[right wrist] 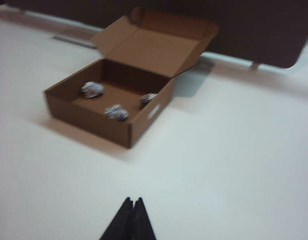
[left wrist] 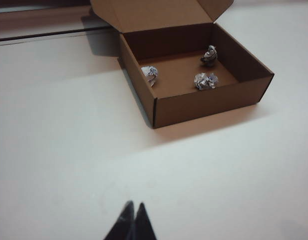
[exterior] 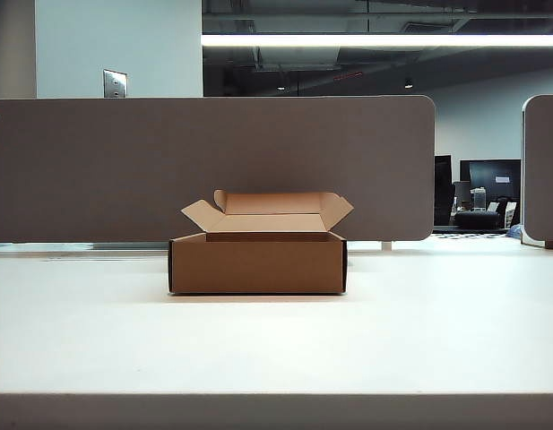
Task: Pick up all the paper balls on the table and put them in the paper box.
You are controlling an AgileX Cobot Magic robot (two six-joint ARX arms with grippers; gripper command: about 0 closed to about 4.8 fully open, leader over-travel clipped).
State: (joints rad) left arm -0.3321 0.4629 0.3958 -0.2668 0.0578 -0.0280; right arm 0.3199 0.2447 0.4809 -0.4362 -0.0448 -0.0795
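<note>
The brown paper box point(exterior: 256, 262) stands open in the middle of the white table point(exterior: 276, 340), its flaps up. Three paper balls lie on its floor: one whitish point(left wrist: 150, 74), one whitish-grey point(left wrist: 205, 80) and a darker printed one point(left wrist: 209, 55). The right wrist view shows the same three point(right wrist: 92, 89) point(right wrist: 116, 112) point(right wrist: 148, 98) inside the box point(right wrist: 89, 117). My left gripper point(left wrist: 134, 206) is shut and empty, high above bare table well short of the box point(left wrist: 203, 107). My right gripper point(right wrist: 133, 201) is likewise shut and empty, away from the box. Only a small bit of an arm shows at the left edge of the exterior view.
A grey-brown divider panel point(exterior: 213, 166) runs along the far edge of the table behind the box. A second panel point(exterior: 543, 170) stands at the far right. The table's front edge point(exterior: 276, 394) lies near the camera.
</note>
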